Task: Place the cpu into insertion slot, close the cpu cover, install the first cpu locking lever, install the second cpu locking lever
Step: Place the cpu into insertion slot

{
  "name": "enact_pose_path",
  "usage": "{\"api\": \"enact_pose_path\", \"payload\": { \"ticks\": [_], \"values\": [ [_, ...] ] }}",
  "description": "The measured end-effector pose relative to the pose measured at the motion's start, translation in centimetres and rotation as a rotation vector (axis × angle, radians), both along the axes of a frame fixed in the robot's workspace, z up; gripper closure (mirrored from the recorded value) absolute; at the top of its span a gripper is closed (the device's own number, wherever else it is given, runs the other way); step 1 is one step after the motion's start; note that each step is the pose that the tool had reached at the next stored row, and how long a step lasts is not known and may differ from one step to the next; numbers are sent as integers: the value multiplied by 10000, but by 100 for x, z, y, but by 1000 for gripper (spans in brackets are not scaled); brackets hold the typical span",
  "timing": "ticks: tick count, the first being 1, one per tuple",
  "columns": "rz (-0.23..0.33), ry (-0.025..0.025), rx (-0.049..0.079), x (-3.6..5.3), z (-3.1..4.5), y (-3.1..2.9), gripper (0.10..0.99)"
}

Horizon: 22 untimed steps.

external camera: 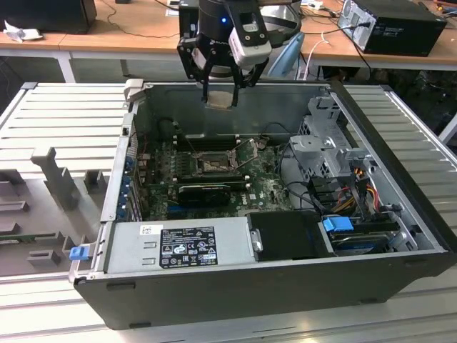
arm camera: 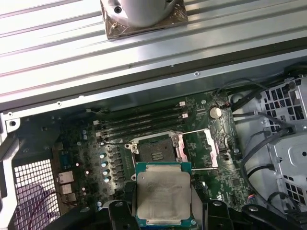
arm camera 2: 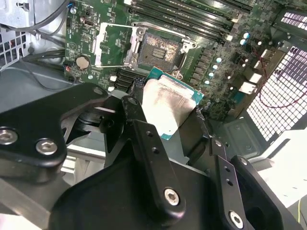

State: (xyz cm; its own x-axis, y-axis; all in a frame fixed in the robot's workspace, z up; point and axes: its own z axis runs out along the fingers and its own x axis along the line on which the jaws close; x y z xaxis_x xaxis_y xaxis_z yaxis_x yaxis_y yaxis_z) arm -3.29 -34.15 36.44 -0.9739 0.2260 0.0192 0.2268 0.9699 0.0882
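pale metal: one cpu (arm camera: 163, 196) sits clamped in one gripper (external camera: 220, 91) above one bare insertion slot (arm camera: 156, 154) and one raised cpu cover (arm camera: 197, 148), two edges hidden by fingers (arm camera: 120, 213).

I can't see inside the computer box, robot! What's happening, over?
Hand shut on the cpu, above the case. Insertion slot bare, cpu cover swung open. Nothing seen between them.

Unobstructed insertion slot (arm camera: 156, 154) (cpu cover (arm camera: 182, 148) aside)

An open computer case (external camera: 250, 286) is laid on a ribbed metal table (external camera: 64, 114); grey blocks (external camera: 61, 177) are set beside it.
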Motion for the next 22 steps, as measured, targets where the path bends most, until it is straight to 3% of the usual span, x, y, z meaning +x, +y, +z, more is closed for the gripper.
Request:
{"api": "enact_pose_path", "payload": {
  "ticks": [12,22],
  "values": [
    [-425,-1,0,0,0,0,545],
    [-1387,-1,0,0,-1,0,545]
  ]
}}
